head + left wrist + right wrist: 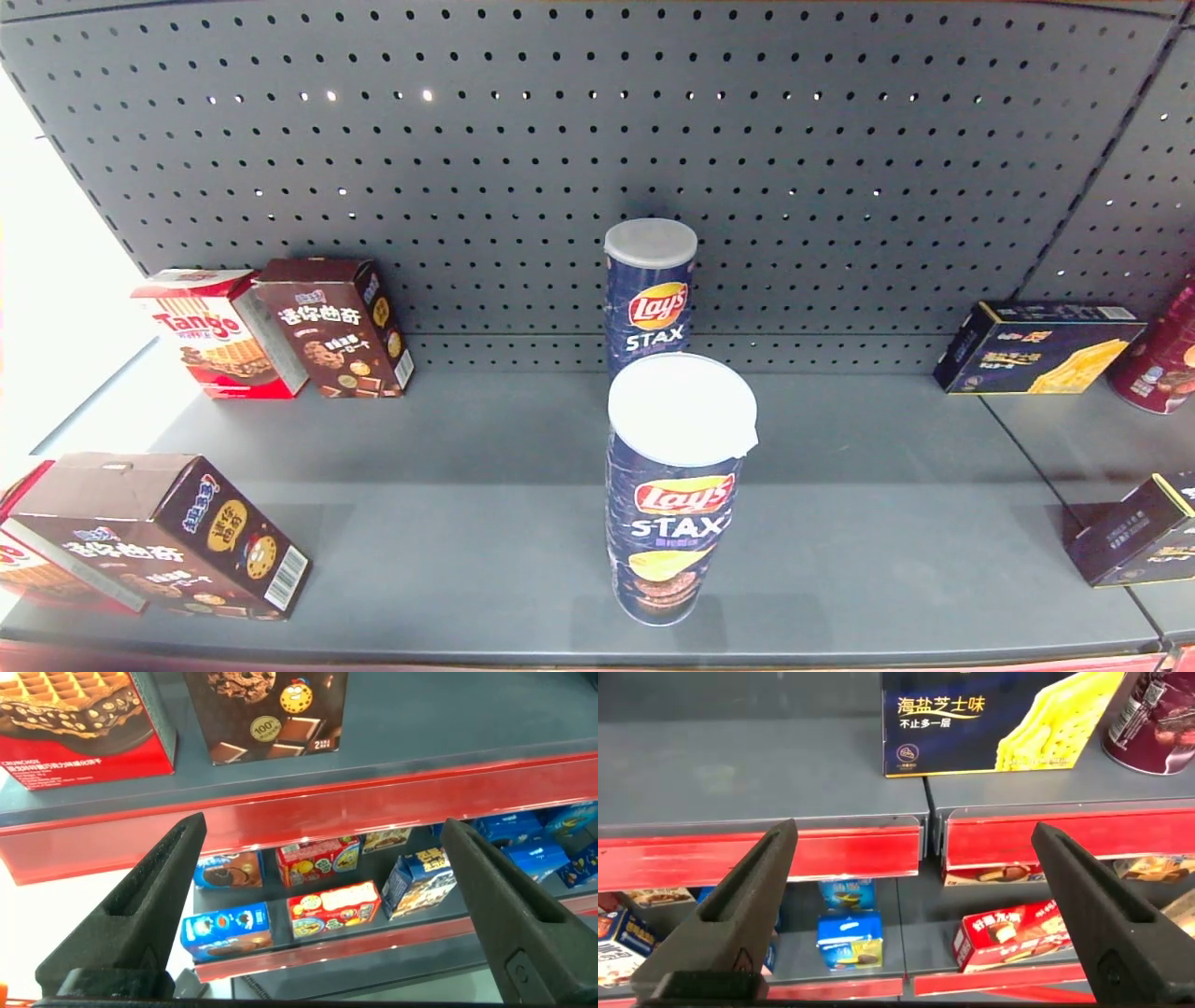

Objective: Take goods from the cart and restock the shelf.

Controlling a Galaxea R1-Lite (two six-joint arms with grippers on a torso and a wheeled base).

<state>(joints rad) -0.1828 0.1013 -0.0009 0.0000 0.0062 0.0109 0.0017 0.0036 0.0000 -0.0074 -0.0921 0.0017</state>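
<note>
Two dark blue chip cans with white lids stand upright on the grey shelf [448, 485], one at the front [674, 490] and one behind it [650, 294] near the pegboard. My left gripper [322, 905] is open and holds nothing, below and in front of the shelf's red front edge [308, 812]. My right gripper [915, 905] is also open with nothing in it, facing the red edge [831, 854] beneath a dark blue cracker box [999, 719].
Brown cookie boxes [336, 327] [159, 532] and a red wafer box [219, 331] sit at the shelf's left. At the right are a dark blue box [1036, 347], a red can [1162, 359] and another dark box [1134, 541]. Lower shelves hold small boxes [332, 905] [1004, 938].
</note>
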